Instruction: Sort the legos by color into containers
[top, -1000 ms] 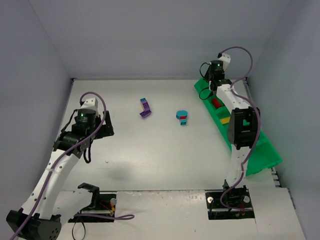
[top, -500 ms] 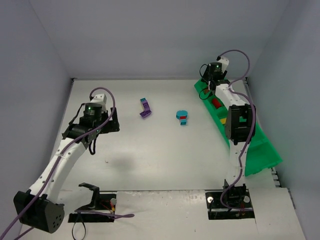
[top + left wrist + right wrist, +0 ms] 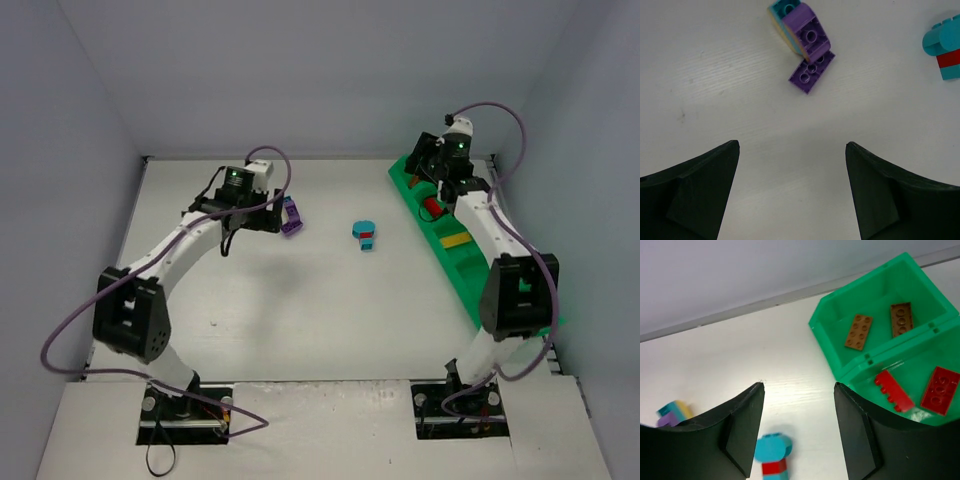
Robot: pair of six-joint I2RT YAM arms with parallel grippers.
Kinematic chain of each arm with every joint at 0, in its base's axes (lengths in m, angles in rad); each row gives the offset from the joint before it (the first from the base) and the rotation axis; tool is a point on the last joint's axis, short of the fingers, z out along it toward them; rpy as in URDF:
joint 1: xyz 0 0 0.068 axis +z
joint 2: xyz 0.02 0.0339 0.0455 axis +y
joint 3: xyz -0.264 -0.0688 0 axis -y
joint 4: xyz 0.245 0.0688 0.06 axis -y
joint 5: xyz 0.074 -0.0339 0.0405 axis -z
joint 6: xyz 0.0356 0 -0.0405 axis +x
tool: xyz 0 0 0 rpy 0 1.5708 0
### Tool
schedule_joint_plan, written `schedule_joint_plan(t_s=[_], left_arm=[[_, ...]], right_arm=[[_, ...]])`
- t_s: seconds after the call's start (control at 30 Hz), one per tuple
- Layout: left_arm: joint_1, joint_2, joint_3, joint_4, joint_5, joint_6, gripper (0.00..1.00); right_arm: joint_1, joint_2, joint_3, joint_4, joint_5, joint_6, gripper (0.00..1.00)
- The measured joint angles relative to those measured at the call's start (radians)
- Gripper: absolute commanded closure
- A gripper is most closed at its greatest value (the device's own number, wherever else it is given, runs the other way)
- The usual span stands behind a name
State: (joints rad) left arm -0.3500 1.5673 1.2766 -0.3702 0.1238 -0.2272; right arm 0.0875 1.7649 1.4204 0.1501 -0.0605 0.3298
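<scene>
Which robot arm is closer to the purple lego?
Left. The left gripper, open, is still well above the table, short of the purple lego, not touching it. The right gripper is far off at the green tray, past the teal lego.

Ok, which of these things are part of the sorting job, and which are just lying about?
Job: purple brick cluster, teal-and-red cluster, green tray, brown bricks, red bricks, yellow brick.
Not the job: purple cable, black base mounts.
</scene>
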Motion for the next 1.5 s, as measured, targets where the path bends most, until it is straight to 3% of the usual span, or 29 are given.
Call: schedule_joint_plan(t_s=[0.37,0.6,0.73,0.93,1.3,1.5], left_arm=[[-0.021,0.418,0.247,0.065,0.06,0.1,0.21],[-0.021,0.532,0.313,0.073,0.074,0.119,0.44],[-0.022,0.556,0.311,0.084,0.091,0.117,0.68],[-0.033,0.515,0.217,0.166,0.116,0.115,0.91],[-0.13,0.244,-0.054,0.2,0.164,0.101,0.92],[-0.198,0.092,-0.097,0.224,0.19,0.092,0.91]], right_arm=[[0.004,-0.389,-0.342,0.0,-0.085,0.023,0.45],[0.005,-0.521,-0.431,-0.047,-0.111,0.034,0.45],[0.005,-0.57,-0.455,-0.074,-0.117,0.036,0.45],[0.005,-0.618,-0.472,-0.11,-0.135,0.036,0.45],[0.008,-0.635,-0.482,-0.141,-0.285,0.057,0.47],[0.043,-0.621,-0.482,-0.151,-0.406,0.087,0.47]])
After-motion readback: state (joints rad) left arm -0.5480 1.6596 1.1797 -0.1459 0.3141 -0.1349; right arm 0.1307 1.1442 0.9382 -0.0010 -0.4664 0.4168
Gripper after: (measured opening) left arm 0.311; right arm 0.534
